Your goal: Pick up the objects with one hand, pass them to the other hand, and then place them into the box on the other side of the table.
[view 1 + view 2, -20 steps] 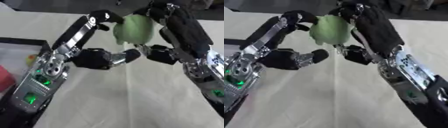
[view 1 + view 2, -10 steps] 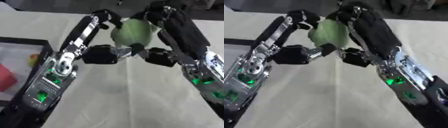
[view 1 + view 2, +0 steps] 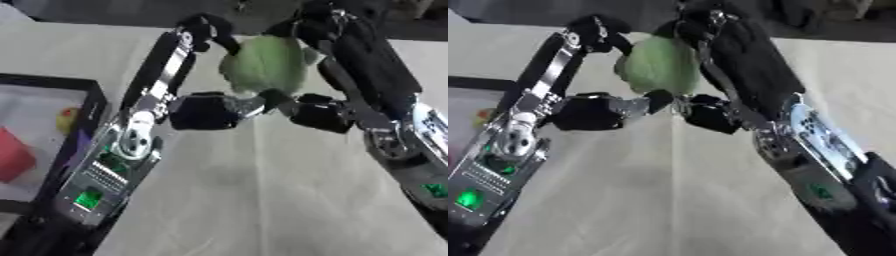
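Between the two robot hands, above the middle of the pale worktop, hangs a soft green object, rounded and leaf-coloured. The right robot hand comes in from the upper right and has its dark fingers curled round the far and right side of the green object, gripping it. The left robot hand reaches up from the left, its fingers bent against the object's upper left edge, so both hands touch it at once; whether the left one has actually closed round it cannot be told from either view. Below the object, the two forearms angle towards each other, and the hands' lower black fingers sit almost touching just under it.

Well to the left of the left robot hand, at the edge of the worktop, lies a black-rimmed box with a light floor. Inside it rest a red block near the left border and a small yellowish thing closer to the box's right wall. The green object is well apart from the box, held in the air over bare cloth.
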